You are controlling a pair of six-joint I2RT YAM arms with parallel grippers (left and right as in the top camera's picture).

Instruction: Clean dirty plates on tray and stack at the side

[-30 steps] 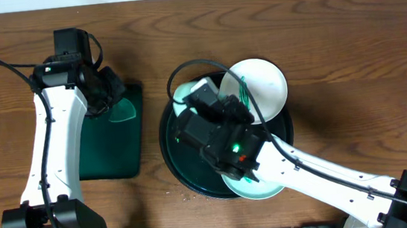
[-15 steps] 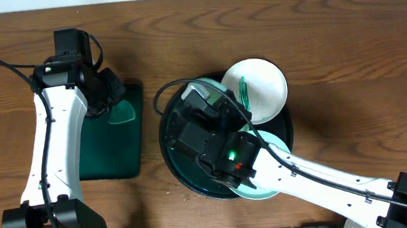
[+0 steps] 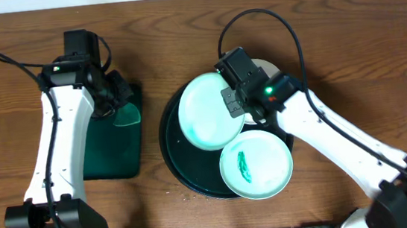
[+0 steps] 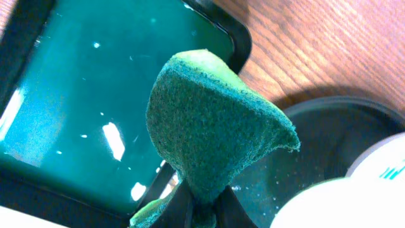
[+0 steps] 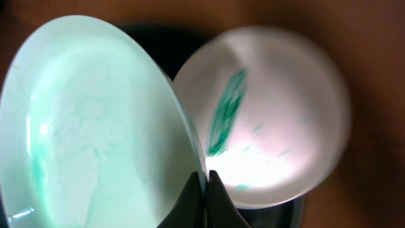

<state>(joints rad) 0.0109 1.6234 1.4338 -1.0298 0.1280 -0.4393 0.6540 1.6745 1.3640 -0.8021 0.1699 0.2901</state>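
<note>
The black round tray [image 3: 177, 161] holds the plates. My right gripper [image 3: 231, 102] is shut on the rim of a pale mint plate [image 3: 206, 121], held tilted above the tray's left half. In the right wrist view the jaws [image 5: 204, 180] pinch that plate's edge [image 5: 95, 126]. A plate with a green smear [image 3: 256, 165] lies at the tray's front. Another smeared plate [image 3: 271, 74] sits at the back right, mostly under my right arm, and shows in the right wrist view [image 5: 266, 120]. My left gripper [image 3: 116, 100] is shut on a green sponge [image 4: 215, 120].
A rectangular dark green tray [image 3: 110, 153] lies left of the black tray, under my left gripper, and fills the left wrist view [image 4: 82, 88]. The black tray's rim [image 4: 329, 145] shows beside it. Cables loop over the back of the wooden table.
My right gripper has turned above the tray with the mint plate gripped by the rim, uncovering the front plate. My left gripper has shifted slightly right with the sponge.
</note>
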